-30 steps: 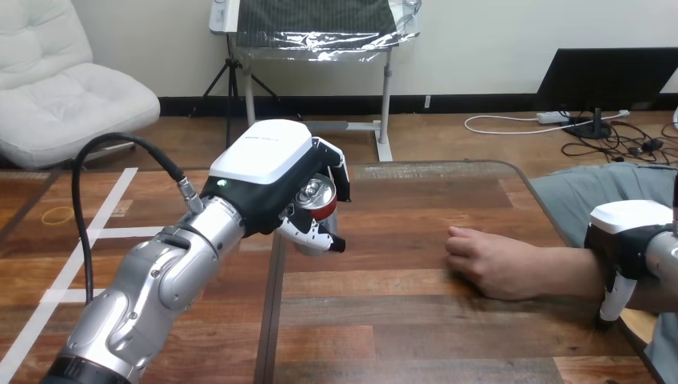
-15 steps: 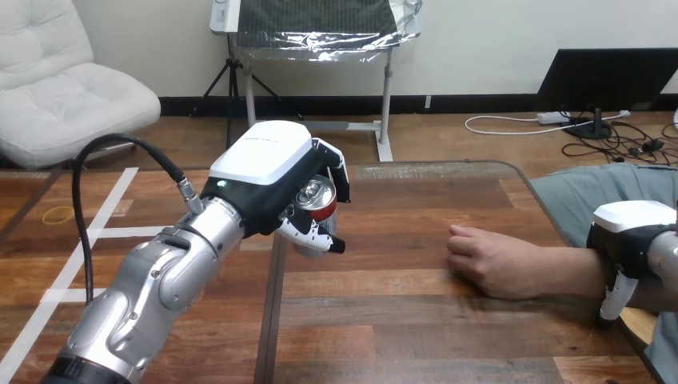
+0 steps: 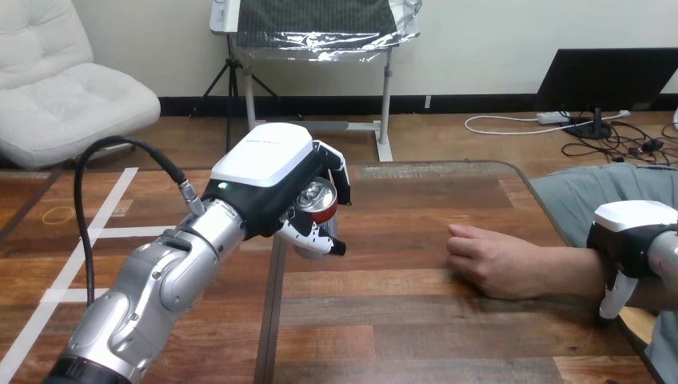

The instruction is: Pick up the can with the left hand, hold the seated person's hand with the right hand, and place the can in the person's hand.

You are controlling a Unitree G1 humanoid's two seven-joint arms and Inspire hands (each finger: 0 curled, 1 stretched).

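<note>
Red and silver, the drink can (image 3: 318, 201) sits clamped in the curled left hand (image 3: 272, 172) above the wooden table (image 3: 416, 320), likely ready to carry to the person's hand (image 3: 486, 260) resting palm-down, with the right hand (image 3: 630, 234) at its forearm, grip impossible to tell.

The left hand (image 3: 272, 172) is black, with a glossy white shell on its back and a small green light near the wrist. Its fingers (image 3: 313, 238) are white with black tips. The arm (image 3: 152, 288) behind it is silver. Inside the left hand, the can (image 3: 320, 202) shows a silver top and a red side. The counter (image 3: 416, 320) beneath the hand is dark brown wood in planks, streaked with reddish and paler grain. The right hand (image 3: 632, 232) is black under a white shell.
</note>
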